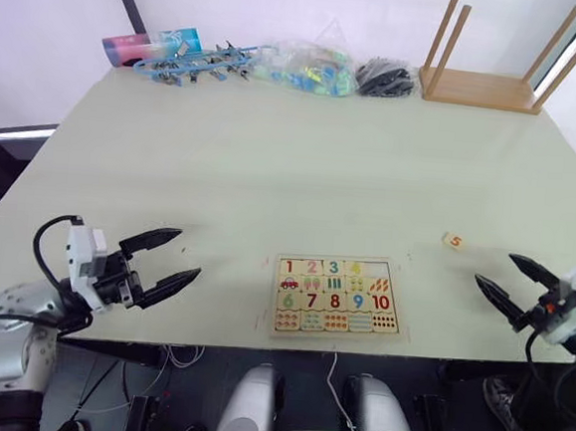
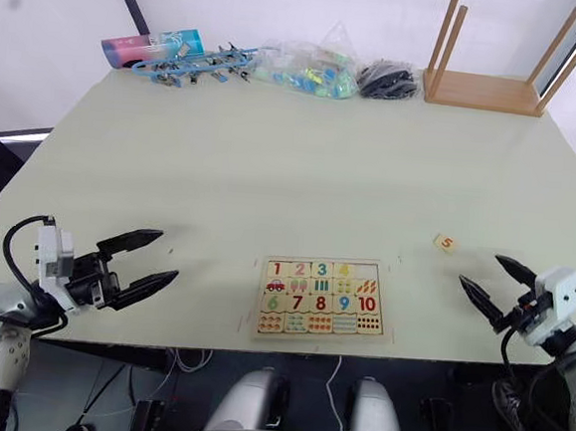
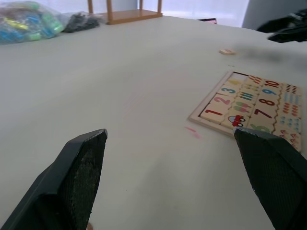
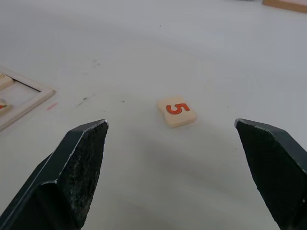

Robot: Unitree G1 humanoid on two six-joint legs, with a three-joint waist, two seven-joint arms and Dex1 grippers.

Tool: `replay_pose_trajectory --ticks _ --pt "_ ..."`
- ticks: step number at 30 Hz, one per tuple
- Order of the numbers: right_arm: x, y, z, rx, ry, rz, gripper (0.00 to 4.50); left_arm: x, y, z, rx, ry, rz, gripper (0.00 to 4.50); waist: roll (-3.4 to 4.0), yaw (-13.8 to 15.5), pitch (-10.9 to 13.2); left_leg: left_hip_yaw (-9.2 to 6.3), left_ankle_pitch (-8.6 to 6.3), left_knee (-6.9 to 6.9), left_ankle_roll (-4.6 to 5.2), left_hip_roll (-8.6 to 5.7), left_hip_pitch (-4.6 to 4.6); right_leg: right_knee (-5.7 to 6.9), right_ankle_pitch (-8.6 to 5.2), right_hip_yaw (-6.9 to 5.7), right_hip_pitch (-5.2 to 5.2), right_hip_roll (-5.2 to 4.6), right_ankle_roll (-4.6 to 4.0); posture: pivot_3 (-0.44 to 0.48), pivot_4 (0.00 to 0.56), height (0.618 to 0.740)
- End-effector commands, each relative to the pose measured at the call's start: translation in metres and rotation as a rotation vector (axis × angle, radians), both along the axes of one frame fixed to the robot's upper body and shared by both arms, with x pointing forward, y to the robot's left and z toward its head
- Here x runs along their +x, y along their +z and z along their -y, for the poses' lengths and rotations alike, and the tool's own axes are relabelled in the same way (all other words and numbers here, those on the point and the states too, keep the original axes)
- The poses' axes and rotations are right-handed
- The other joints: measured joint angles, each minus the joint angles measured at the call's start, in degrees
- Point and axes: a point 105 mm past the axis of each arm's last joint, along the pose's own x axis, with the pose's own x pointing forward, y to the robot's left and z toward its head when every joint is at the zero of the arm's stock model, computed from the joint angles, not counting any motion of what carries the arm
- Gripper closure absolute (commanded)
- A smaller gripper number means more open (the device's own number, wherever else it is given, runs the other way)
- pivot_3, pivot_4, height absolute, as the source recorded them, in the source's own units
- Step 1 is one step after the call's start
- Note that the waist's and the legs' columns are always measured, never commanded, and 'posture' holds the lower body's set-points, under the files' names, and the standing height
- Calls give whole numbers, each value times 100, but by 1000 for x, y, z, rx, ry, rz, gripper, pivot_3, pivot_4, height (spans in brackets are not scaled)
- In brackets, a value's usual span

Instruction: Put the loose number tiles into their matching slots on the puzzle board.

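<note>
Pale table (image 1: pixel 272 164), orange 5 tile (image 4: pixel 176 111) flat, seemingly skewed from puzzle board (image 1: pixel 336 297); both end effectors wide open, empty.

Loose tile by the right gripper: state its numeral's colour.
Orange 5 on the tile; clearest in the right wrist view.

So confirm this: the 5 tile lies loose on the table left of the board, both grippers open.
Wrong side. The 5 tile lies right of the board, near the right gripper, as the left eye view shows. It is loose on the table; both grippers are open, left gripper included.

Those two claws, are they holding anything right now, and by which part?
Nothing. The left claw and right claw are both open; the 5 tile lies loose.
</note>
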Motion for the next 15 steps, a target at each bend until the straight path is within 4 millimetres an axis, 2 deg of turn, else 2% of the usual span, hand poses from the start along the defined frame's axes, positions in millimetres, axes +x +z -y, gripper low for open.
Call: replay_pose_trajectory --ticks 1,8,15 --pt "11 -2 3 -35 32 -52 73 -2 5 5 34 -79 17 0 0 -3 1 0 0 -2 0 0 0 0 1 0 0 1 -1 0 150 740" --pt "35 -8 -4 -91 127 -167 73 -8 9 18 57 -213 7 0 0 -9 1 3 0 0 1 -2 -3 -1 2 1 0 2 -3 0 150 740" --pt "60 -6 -11 -133 200 -236 73 -12 14 25 72 -303 13 0 0 -11 2 1 1 0 1 -2 -2 -1 2 0 0 5 -3 0 150 740"
